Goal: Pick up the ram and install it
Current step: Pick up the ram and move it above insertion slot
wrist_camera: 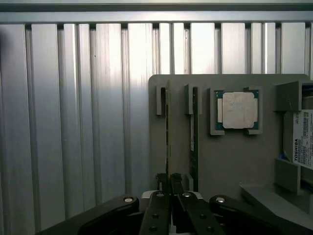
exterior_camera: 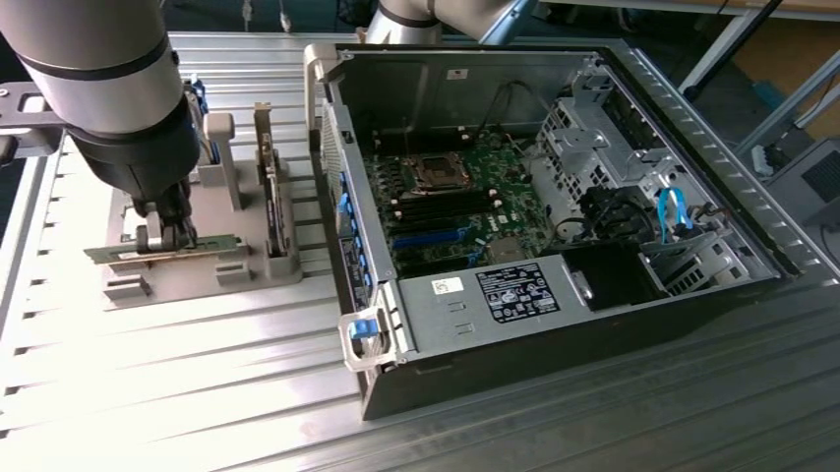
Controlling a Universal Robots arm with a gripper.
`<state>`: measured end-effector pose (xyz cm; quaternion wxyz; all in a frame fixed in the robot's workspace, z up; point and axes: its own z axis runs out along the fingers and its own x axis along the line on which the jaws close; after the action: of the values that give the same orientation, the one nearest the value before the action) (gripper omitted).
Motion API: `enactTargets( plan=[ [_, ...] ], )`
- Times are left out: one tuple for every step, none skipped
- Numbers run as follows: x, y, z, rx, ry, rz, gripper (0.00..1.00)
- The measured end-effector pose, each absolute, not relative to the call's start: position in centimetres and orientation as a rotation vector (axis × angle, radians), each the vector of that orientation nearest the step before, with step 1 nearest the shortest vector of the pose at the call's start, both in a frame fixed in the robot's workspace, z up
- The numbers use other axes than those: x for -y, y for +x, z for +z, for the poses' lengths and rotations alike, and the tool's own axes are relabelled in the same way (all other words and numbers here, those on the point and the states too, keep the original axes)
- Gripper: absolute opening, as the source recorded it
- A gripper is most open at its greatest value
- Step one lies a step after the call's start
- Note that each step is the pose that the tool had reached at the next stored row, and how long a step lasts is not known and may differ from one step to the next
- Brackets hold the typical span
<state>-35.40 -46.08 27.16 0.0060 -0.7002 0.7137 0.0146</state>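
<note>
Pick-up step: you have the black two-finger gripper [exterior_camera: 168, 236] [wrist_camera: 170, 180] pinched onto the long, thin green ram [exterior_camera: 210, 242] [wrist_camera: 167, 132] stick.
The ram is held on edge above the grey plastic holder [exterior_camera: 184, 280] [wrist_camera: 234, 156], beside the open black computer case [exterior_camera: 393, 88]. By my judgement, lifting calls for a straight pull: a second dark stick [wrist_camera: 194, 127] stands just beside.

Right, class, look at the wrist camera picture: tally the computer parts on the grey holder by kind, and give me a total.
RAM sticks: 1 (the second stick, beside the ram lifted by the claw)
Processor chip: 1
Hard drive: 1
Total: 3 on the grey holder
</note>
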Motion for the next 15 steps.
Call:
enactTargets(
  plan=[
    [46.1,-35.4,27.3,-2.234,-2.191,0.046,0.13],
    [46.1,-35.4,27.4,-2.234,-2.192,0.046,0.13],
    [46.1,-35.4,27.5,-2.234,-2.192,0.046,0.13],
    [46.1,-35.4,27.6,-2.234,-2.192,0.046,0.13],
    [46.1,-35.4,27.7,-2.234,-2.192,0.046,0.13],
    [46.1,-35.4,27.8,-2.234,-2.192,0.046,0.13],
    [46.1,-35.4,27.8,-2.234,-2.192,0.046,0.13],
    [46.1,-35.4,28.0,-2.234,-2.192,0.046,0.13],
    [46.1,-35.4,28.1,-2.234,-2.192,0.046,0.13],
    [46.1,-35.4,28.2,-2.234,-2.191,0.046,0.13],
    [46.1,-35.4,28.3,-2.234,-2.192,0.046,0.13],
    [46.1,-35.4,28.4,-2.234,-2.192,0.046,0.13],
    [46.1,-35.4,28.5,-2.234,-2.192,0.046,0.13],
    [46.1,-35.4,28.6,-2.234,-2.192,0.046,0.13],
    [46.1,-35.4,28.7,-2.234,-2.192,0.046,0.13]
  ],
)
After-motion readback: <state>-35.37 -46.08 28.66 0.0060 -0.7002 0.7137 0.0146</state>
